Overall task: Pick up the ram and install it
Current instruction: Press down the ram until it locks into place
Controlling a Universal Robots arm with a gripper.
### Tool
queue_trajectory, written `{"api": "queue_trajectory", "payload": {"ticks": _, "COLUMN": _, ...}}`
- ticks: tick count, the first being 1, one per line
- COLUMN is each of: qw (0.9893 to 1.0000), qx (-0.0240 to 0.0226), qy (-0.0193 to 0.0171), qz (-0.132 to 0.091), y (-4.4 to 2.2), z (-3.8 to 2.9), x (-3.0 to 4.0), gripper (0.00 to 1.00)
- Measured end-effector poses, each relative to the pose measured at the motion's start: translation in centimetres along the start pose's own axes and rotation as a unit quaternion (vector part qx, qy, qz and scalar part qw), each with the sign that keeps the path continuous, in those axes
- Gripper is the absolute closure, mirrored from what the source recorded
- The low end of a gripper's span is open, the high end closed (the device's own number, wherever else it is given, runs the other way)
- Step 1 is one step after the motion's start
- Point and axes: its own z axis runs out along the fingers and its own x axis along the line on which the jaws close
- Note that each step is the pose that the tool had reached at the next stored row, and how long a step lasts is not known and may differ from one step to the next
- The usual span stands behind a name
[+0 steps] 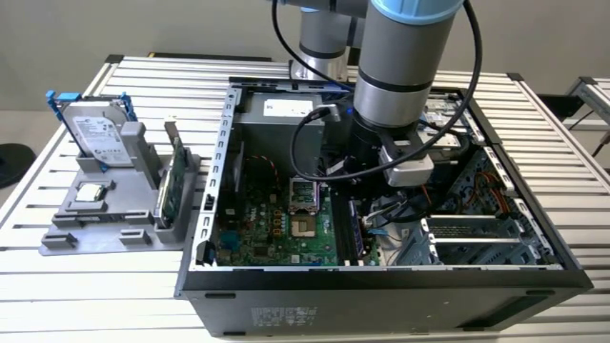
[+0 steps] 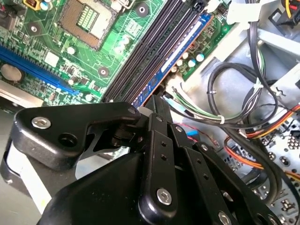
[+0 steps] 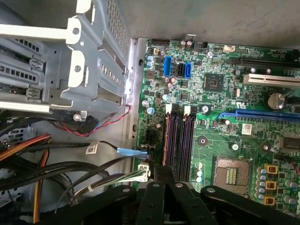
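The ram [image 1: 176, 179], a thin blue stick, stands on edge at the outermost memory slot, inside the computer case [image 1: 381, 279]. My gripper [image 1: 361, 214] is down inside the case, right at the end of that stick. In both wrist views its black fingers are pressed together, and the gripper [image 2: 157, 99] [image 3: 161, 169] sits at the near end of the black memory slots [image 2: 159, 47] [image 3: 180, 136]. The blue stick [image 2: 180, 58] runs along the outermost slot from the tips. I cannot tell whether it sits fully in that slot.
A silver hard drive [image 1: 96, 136] in a blue frame and a small processor chip [image 1: 91, 191] share the grey holder outside the case. The open processor socket [image 3: 229, 173] lies beside the slots. Bundled cables [image 2: 234, 108] and a metal drive cage [image 3: 70, 61] crowd the other side.
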Motion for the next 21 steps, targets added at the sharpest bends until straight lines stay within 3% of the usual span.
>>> {"api": "queue_trajectory", "payload": {"ticks": 7, "qw": 0.9995, "qx": 0.0015, "qy": 0.0027, "qz": -0.032, "y": 0.00, "z": 0.02, "x": -0.03, "gripper": 1.00}}
{"api": "queue_trajectory", "payload": {"ticks": 12, "qw": 0.9983, "qx": 0.0026, "qy": 0.0046, "qz": -0.058, "y": -0.01, "z": 0.11, "x": -0.04, "gripper": 1.00}}
{"api": "queue_trajectory", "payload": {"ticks": 16, "qw": 0.9966, "qx": 0.0038, "qy": 0.0068, "qz": -0.082, "y": -0.03, "z": 0.22, "x": -0.06, "gripper": 1.00}}
{"api": "queue_trajectory", "payload": {"ticks": 21, "qw": 0.9933, "qx": 0.0054, "qy": 0.0099, "qz": -0.115, "y": -0.03, "z": 0.29, "x": -0.09, "gripper": 1.00}}
